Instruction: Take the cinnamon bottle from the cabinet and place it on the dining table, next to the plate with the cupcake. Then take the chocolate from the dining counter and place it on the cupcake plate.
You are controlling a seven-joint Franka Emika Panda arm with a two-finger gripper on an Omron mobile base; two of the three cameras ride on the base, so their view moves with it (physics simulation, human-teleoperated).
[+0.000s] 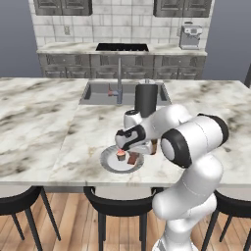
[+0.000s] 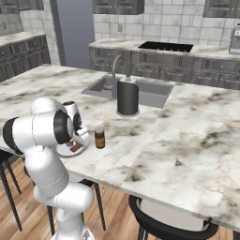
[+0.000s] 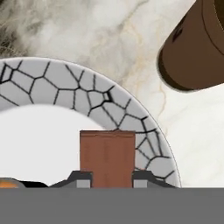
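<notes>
On the marble dining table (image 1: 39,122), open surface is stretching left of the plate (image 1: 109,162). The cupcake (image 1: 121,155) is occupying the plate's middle, the cinnamon bottle (image 2: 99,138) is crowding its right side, and a tall black cylinder (image 2: 127,98) is blocking the route toward the sink (image 1: 100,93).

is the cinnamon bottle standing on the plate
No, the cinnamon bottle stands on the marble beside the plate, off its rim.

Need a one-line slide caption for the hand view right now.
Tool shut on the chocolate over the plate, cinnamon bottle standing beside it on the dining table.
</notes>
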